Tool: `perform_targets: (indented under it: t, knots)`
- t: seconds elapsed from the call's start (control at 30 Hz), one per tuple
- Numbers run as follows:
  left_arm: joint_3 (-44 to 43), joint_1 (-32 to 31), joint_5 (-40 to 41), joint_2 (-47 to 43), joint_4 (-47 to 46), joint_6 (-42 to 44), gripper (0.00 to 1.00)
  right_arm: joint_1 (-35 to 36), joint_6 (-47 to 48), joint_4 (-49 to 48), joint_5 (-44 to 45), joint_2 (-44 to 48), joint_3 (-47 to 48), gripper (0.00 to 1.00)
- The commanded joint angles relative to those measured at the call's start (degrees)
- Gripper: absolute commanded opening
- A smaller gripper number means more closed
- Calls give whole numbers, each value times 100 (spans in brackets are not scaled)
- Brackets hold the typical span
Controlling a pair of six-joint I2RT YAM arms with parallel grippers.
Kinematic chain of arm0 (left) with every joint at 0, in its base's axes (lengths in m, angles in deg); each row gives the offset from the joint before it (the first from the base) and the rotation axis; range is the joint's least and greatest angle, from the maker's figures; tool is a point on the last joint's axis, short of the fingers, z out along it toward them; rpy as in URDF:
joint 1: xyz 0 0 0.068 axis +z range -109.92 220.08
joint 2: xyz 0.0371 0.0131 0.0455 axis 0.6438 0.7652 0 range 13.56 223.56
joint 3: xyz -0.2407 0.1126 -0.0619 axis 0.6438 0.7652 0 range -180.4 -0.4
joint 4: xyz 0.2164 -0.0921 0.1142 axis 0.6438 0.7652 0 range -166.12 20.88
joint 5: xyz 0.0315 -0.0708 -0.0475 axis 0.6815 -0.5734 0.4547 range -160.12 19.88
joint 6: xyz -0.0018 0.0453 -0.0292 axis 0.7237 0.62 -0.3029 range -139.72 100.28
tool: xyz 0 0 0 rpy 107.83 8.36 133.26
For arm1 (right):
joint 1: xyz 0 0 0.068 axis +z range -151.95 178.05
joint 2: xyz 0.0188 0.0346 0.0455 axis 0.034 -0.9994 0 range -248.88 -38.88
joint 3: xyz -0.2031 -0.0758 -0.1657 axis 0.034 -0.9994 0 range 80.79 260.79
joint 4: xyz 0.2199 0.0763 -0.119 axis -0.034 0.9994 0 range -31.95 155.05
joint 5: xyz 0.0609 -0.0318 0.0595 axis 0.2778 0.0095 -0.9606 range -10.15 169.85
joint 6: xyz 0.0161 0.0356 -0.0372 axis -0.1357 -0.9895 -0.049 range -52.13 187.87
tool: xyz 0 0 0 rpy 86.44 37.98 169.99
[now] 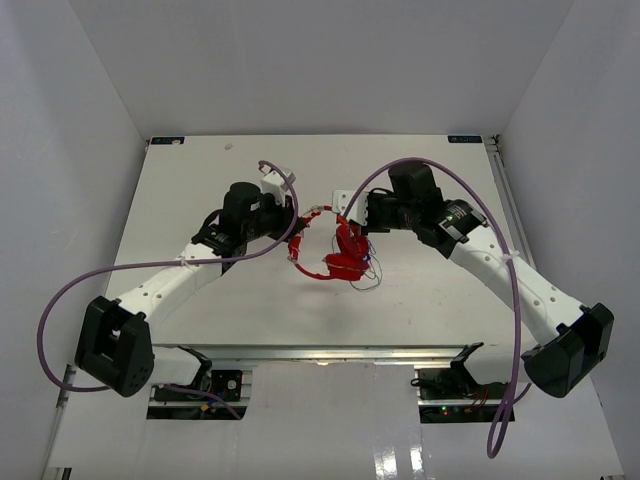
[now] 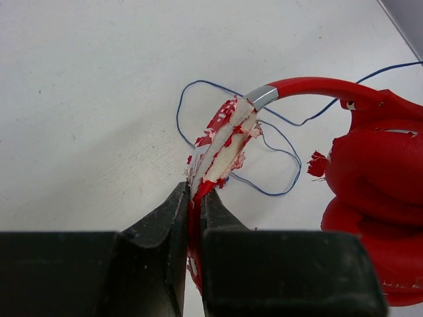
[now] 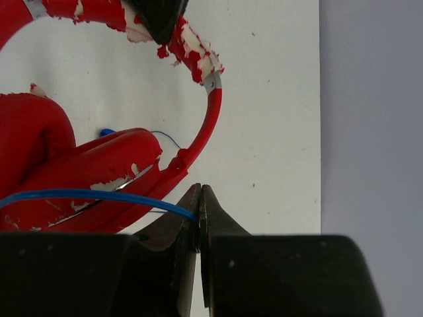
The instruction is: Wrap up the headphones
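Note:
The red headphones are held up above the middle of the white table, earcups folded together. My left gripper is shut on the worn, flaking headband. The earcups sit to its right, and loops of thin blue cable lie on the table beyond. My right gripper is shut on the blue cable, which runs left across the red earcups. The headband arcs above, with the left gripper's dark fingertip on it at the top. The plug is not clearly seen.
Both arms reach inward from the near corners, trailing thick purple robot cables. White walls enclose the table on three sides. A table edge and grey wall show at the right of the right wrist view.

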State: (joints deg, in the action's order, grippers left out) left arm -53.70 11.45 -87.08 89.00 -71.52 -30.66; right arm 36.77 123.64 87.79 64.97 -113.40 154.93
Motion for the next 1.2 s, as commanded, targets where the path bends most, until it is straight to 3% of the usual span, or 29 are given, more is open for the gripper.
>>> perform_targets:
  t: [0.0,0.1,0.17,0.63,0.83,1.03,1.17]
  knots:
    - [-281,6,-8,91,-230,-175,0,5,-12,169,-482,254,397,8]
    - [-304,19,1060,82,-256,-366,0,4,-18,189,-464,374,437,8]
    - [-310,82,1296,30,-360,-526,0,9,54,156,-340,462,351,8]
    - [-1235,129,1247,474,-407,-1477,0,106,236,111,-157,637,65,8]
    - [-1539,43,605,865,-358,-1258,0,127,283,-273,572,639,25,8]
    - [-1203,-212,-409,938,-601,-320,0,127,458,-520,1167,545,84,8]
    - [-984,-220,-539,768,-501,210,0,112,617,-547,1403,609,-4,8]
